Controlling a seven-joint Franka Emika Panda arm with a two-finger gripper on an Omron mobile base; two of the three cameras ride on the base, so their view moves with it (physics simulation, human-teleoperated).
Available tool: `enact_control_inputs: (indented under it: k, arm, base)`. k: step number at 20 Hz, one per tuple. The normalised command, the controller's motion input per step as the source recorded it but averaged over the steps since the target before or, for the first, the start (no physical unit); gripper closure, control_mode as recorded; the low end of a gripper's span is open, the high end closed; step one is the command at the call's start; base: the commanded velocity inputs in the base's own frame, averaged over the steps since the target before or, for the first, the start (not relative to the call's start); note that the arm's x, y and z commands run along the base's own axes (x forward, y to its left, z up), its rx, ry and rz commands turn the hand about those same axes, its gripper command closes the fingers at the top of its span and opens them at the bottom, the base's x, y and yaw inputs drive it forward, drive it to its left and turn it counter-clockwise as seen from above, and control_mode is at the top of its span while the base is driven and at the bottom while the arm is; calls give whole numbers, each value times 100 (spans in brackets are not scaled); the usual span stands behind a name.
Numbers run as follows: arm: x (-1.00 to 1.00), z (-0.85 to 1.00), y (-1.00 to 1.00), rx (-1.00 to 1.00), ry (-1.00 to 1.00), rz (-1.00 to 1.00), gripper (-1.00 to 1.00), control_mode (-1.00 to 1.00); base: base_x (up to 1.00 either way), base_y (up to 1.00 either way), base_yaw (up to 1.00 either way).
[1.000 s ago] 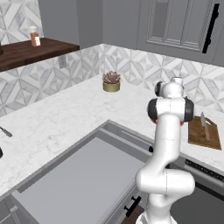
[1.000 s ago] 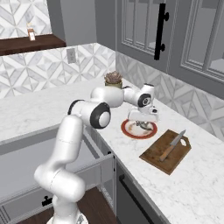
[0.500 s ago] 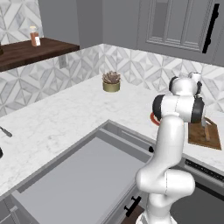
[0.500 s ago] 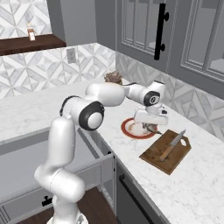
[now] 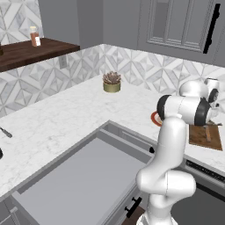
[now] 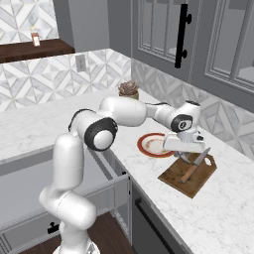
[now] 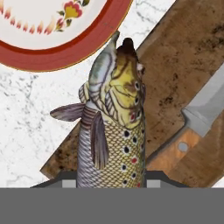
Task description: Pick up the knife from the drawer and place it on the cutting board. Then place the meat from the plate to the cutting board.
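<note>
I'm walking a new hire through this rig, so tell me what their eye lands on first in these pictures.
First the meat, a scaly fish gripped in the gripper and hanging over the plate's side of the cutting board. Next the knife, lying on that board with its silver blade pointing toward the wall. Then the plate beside the board, red-rimmed and bare, and the drawer standing wide open below the counter.

The knife is lying on the board, the plate is sitting just beside it on the counter, and the meat is hanging over the board's edge.
</note>
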Motion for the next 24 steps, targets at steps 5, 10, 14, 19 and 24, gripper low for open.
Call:
enact_control_inputs:
  k: [5, 10, 14, 19, 24]
  arm:
    - [4, -5, -4, 0, 0, -3, 100, -100]
    - [4, -16, -4, 0, 1, 0, 100, -100]
    - [1, -30, -4, 0, 0, -2, 100, -100]
    - [11, -30, 0, 0, 2, 0, 100, -100]
    - [16, -26, -1, 0, 3, 0, 100, -100]
  base:
    - [0, 0, 0]
    - [0, 0, 0]
    - [0, 0, 0]
    - [0, 0, 0]
    - [0, 0, 0]
